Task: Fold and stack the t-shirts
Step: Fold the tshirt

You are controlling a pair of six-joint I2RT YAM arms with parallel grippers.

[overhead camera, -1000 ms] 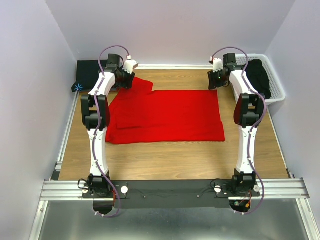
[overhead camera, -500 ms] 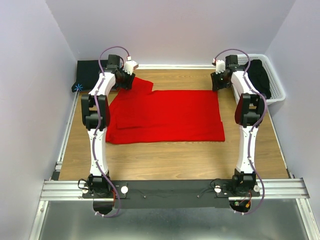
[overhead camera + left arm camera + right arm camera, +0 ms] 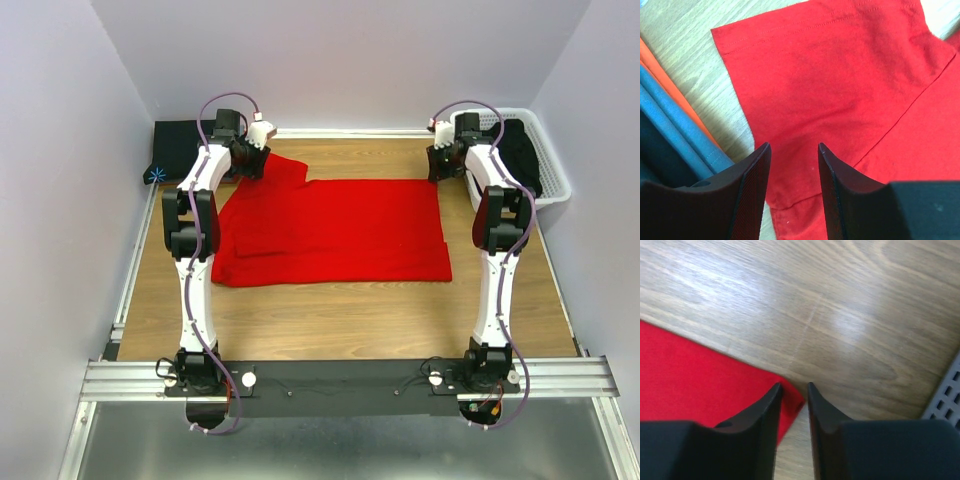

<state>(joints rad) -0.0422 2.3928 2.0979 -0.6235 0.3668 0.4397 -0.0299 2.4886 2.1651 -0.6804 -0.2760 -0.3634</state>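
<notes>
Since the right gripper (image 3: 794, 386) straddles only the very corner of the red t-shirt (image 3: 700, 380) at its fingertips, and we cannot tell if it pinches, the cloth may slip free. The left gripper (image 3: 792, 146) hangs unclenched above the sleeve (image 3: 840, 75).

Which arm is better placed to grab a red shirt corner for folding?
Right: the right tool straddles a far corner of the red shirt, jaws narrow. The left tool sits open over the sleeve, no edge between its jaws.
</notes>
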